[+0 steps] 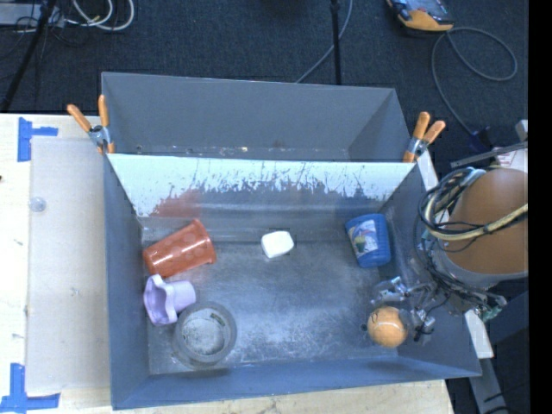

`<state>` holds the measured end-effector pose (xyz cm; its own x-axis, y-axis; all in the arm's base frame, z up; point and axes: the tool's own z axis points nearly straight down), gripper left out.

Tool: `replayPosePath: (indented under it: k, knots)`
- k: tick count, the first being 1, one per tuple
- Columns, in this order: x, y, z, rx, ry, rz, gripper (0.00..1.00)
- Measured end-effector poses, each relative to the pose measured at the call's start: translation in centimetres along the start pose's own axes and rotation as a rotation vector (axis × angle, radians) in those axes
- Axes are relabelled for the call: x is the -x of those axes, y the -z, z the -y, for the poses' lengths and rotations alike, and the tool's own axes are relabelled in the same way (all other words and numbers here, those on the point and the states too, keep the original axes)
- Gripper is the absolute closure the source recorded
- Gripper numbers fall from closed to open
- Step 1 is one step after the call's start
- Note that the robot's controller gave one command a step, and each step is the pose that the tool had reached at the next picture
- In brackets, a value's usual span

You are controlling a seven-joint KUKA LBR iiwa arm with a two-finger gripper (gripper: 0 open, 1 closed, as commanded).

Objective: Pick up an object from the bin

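Observation:
My gripper [412,305] is low in the bin's front right corner, under the arm's orange cover. An orange ball [385,327] lies right against its left side on the bin floor; I cannot tell whether the gripper has hold of it. A blue cup [369,240] lies on its side a little further back, against the right wall.
A small white block [277,244] sits mid-bin toward the back. On the left lie a tipped orange cup [179,248], a small purple piece [166,298] and a clear round lid [203,333]. The arm and its cables hang over the right rim.

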<state>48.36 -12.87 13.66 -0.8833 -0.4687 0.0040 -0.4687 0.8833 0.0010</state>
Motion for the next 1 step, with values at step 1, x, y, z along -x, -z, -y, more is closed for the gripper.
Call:
replayPosePath:
  k: [1]
  knots:
    - [0.38, 5.10, 0.10, 0.003, 0.007, -0.002, 1.00]
